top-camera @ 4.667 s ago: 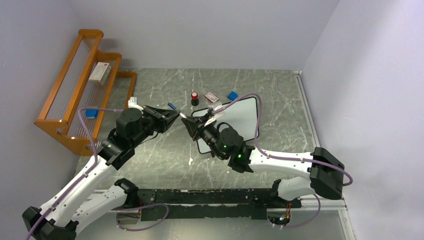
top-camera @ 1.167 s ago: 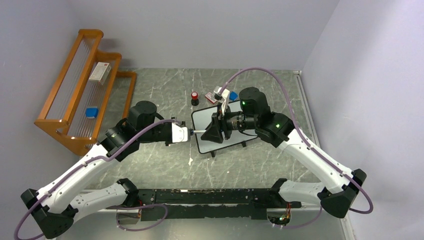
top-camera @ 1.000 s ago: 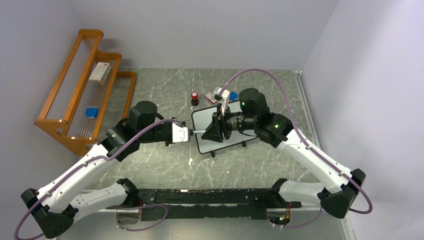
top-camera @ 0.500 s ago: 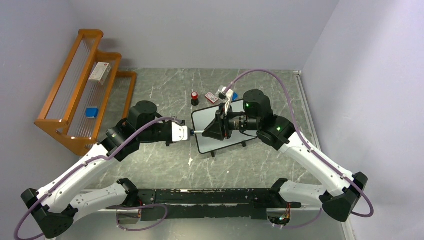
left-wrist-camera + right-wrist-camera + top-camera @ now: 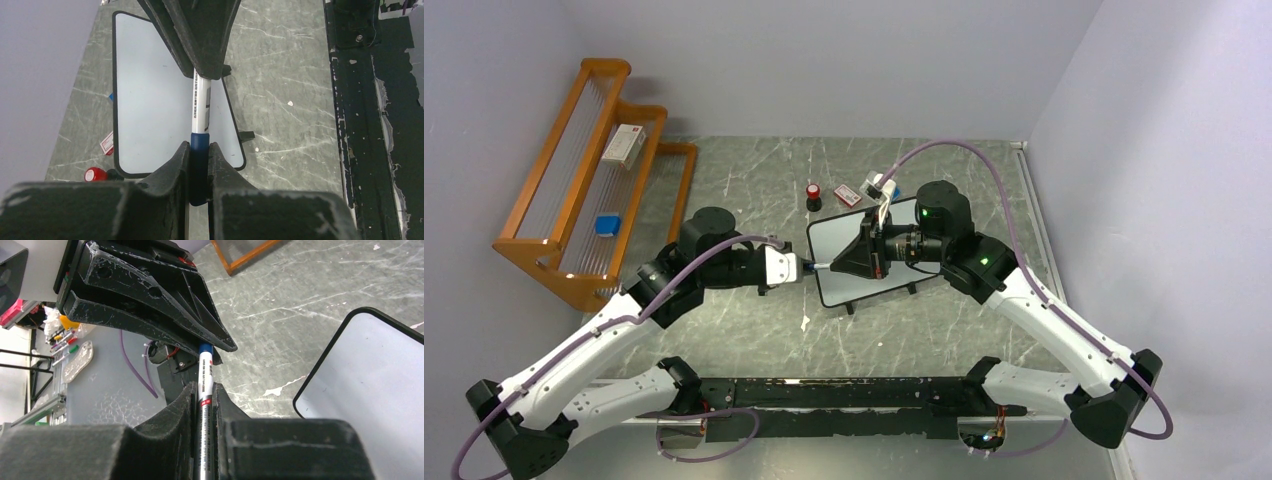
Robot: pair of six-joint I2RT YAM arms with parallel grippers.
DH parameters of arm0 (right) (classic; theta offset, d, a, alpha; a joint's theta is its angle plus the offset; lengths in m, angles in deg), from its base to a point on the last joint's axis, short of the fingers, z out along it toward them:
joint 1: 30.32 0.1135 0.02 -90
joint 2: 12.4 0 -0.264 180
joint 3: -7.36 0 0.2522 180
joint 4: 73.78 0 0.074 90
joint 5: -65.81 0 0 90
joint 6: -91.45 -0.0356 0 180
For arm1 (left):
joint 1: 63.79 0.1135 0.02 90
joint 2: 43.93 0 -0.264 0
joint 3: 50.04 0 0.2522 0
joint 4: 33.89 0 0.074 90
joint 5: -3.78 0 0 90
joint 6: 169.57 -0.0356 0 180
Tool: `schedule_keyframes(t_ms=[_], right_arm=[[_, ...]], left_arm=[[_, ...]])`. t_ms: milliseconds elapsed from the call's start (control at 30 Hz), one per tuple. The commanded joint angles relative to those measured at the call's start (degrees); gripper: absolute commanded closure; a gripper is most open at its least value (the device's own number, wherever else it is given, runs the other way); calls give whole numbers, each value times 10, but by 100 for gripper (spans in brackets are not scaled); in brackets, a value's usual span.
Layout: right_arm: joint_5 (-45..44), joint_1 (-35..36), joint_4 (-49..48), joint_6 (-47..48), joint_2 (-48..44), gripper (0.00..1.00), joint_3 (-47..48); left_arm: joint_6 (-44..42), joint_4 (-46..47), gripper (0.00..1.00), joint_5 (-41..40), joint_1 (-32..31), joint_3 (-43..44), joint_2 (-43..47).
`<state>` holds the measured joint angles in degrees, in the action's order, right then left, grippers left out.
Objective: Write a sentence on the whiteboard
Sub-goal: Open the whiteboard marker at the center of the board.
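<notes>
Two grippers on one marker (image 5: 201,107), nose to nose, up in the air above the left edge of the whiteboard (image 5: 150,100). On the left gripper (image 5: 797,266) side: pinching the blue cap (image 5: 199,150) tight between both fingers (image 5: 170,170). On the right gripper (image 5: 204,390) side: clamped shut around the white barrel, with a bare stretch of pen between the two grips. Looks like an uncapping set-up, one end per arm, so as to pull straight apart along the pen's own line. Held level and clear of the table (image 5: 754,180), presumably to avoid knocking the board. Flat on its feet down there, glossy face up, right under the right arm and handy for writing. No sentence on it yet, blank apart from a tiny speck. Early days, then: cap off first, writing after. Worth watching for a slipping barrel in case of a stuck cap, or a jerk on release.
</notes>
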<state>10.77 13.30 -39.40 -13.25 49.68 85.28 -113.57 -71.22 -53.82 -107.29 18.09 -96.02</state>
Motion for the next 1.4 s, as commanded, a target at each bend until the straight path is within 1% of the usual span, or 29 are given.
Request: schedule_keyframes(t_ms=[0, 200, 400, 600, 800, 900, 1000, 1133, 1233, 1367], right_arm=[[28, -1, -19, -6, -13, 100, -1], [30, -10, 20, 24, -19, 100, 8], [52, -24, 45, 43, -37, 100, 11], [75, -40, 38, 46, -58, 100, 5], [72, -65, 67, 74, -67, 100, 13], [65, -76, 84, 86, -79, 100, 19], [46, -78, 86, 99, -100, 100, 17], [-3, -78, 74, 106, -132, 100, -4], [-46, -78, 53, 104, -160, 100, -28], [-109, -78, 50, 110, -179, 100, -47]], left_arm=[[16, 38, 95, -22, -2, -16, 1], [10, 39, 95, -39, 2, -24, 0], [5, 51, 95, -26, 37, -39, 2], [9, 70, 95, -19, 65, -59, 10], [12, 83, 95, -59, 71, -84, 26], [21, 89, 95, -91, 70, -91, 37], [49, 94, 95, -126, 70, -96, 47], [123, 102, 95, -197, 70, -101, 46], [219, 133, 95, -279, 70, -115, 36], [323, 120, 95, -379, 71, -108, -2]])
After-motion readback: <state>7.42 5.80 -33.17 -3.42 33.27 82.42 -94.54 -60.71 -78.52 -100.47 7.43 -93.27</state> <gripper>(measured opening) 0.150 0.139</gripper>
